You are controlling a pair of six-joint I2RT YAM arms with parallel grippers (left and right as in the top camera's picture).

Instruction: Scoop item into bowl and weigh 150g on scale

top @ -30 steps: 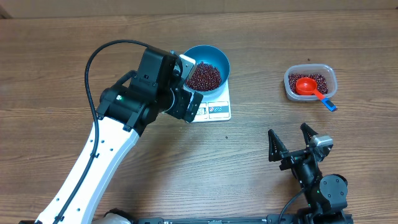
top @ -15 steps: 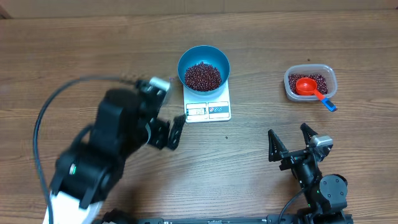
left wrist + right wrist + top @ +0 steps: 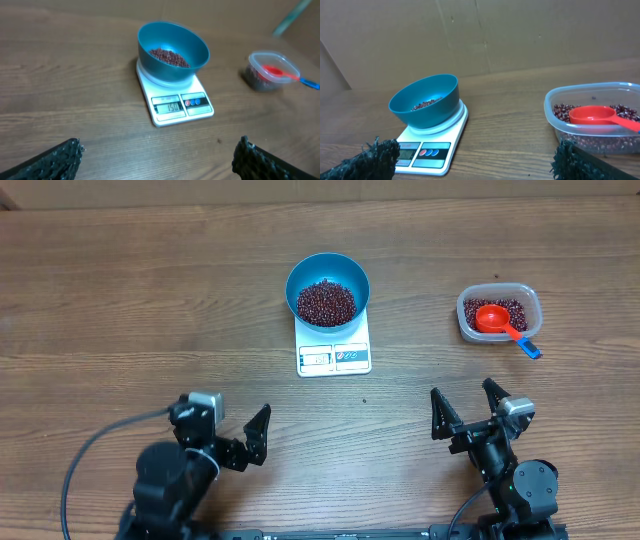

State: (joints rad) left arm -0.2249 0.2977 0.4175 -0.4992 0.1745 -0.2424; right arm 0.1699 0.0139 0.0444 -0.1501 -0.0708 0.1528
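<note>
The blue bowl (image 3: 343,272) stands on the white scale (image 3: 334,357) at the table's middle back, holding a heap of dark red beans (image 3: 326,302). In the left wrist view the bowl (image 3: 173,50) sits on the scale (image 3: 177,102), whose display appears to read 150. My left gripper (image 3: 225,425) is in the air at the near left, open and empty, well short of the scale. At the near right, my right gripper (image 3: 465,402) is also open and empty. Its wrist view shows the bowl (image 3: 425,102) and the scale (image 3: 427,150) ahead to the left.
A clear plastic tub (image 3: 499,313) at the back right holds more beans and a red scoop (image 3: 493,318) with a blue handle tip (image 3: 530,348). A cardboard wall (image 3: 495,35) stands behind the table.
My left arm has pulled back from beside the bowl to the near left edge of the table, its gripper still open. The right arm, bowl and scale have not moved.
</note>
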